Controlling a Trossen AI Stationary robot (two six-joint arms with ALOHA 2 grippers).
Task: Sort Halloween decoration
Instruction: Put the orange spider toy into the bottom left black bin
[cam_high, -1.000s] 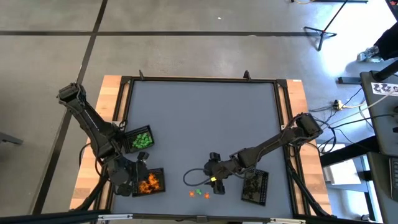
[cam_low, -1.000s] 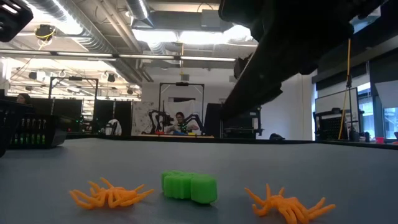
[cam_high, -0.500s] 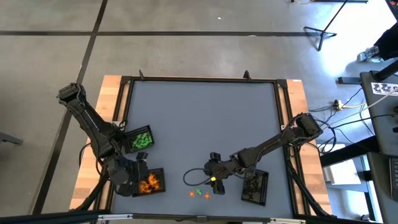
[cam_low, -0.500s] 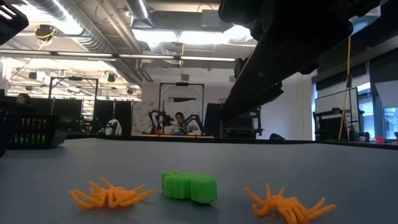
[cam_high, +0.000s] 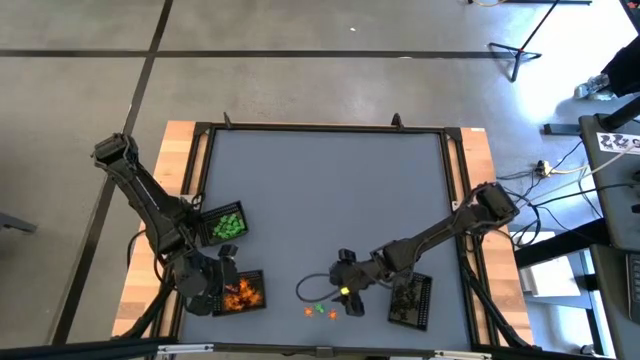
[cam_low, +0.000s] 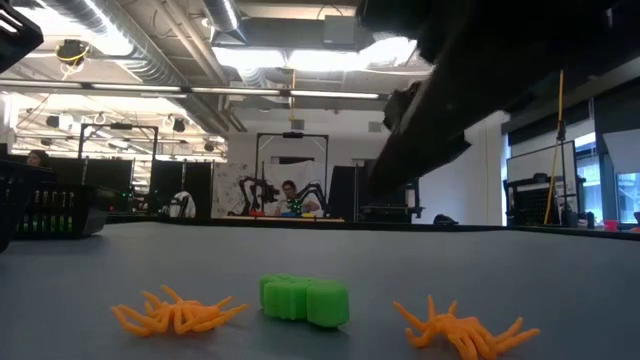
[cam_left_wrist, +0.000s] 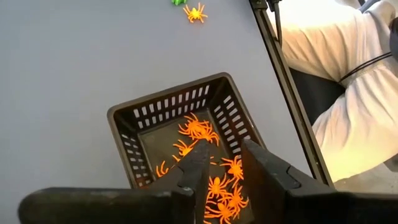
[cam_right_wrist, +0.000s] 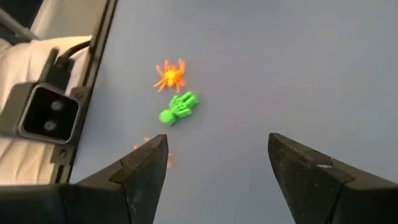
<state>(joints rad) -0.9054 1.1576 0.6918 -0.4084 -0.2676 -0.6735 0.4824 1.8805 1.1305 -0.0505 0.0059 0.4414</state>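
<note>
Trinkets left loose on the worktop (cam_high: 320, 200) are down to three: a green figure (cam_low: 305, 300) with an orange spider (cam_low: 178, 312) on one side and another orange spider (cam_low: 465, 329) on the other, all near the front edge.

These look like featherweight moulded plastic. My guess is the spiders' thin legs bend and spring, so a pinch on the legs would probably flick them away. Better to take hold across the body in the middle. The green figure is chunkier and stiffer, and across its narrow waist looks the safest bite. Everything is tiny next to the jaws, so they would have to come right down to the worktop.

Direction-wise, the green figure lies flat with its long axis running sideways in the low view; in the right wrist view it sits on a slant, one end toward the nearest spider. I can't tell head from feet. The spiders splay all round, no real long axis.

Right gripper (cam_right_wrist: 214, 180) hovers just over the three with jaws wide and empty. Left gripper (cam_left_wrist: 225, 177) is over the orange-spider tray (cam_left_wrist: 127, 118), jaws a narrow gap apart with nothing visibly between them. The green-piece tray (cam_high: 226, 224) sits just behind that one, and the dark-piece tray (cam_high: 410, 299) is over by the right arm.
</note>
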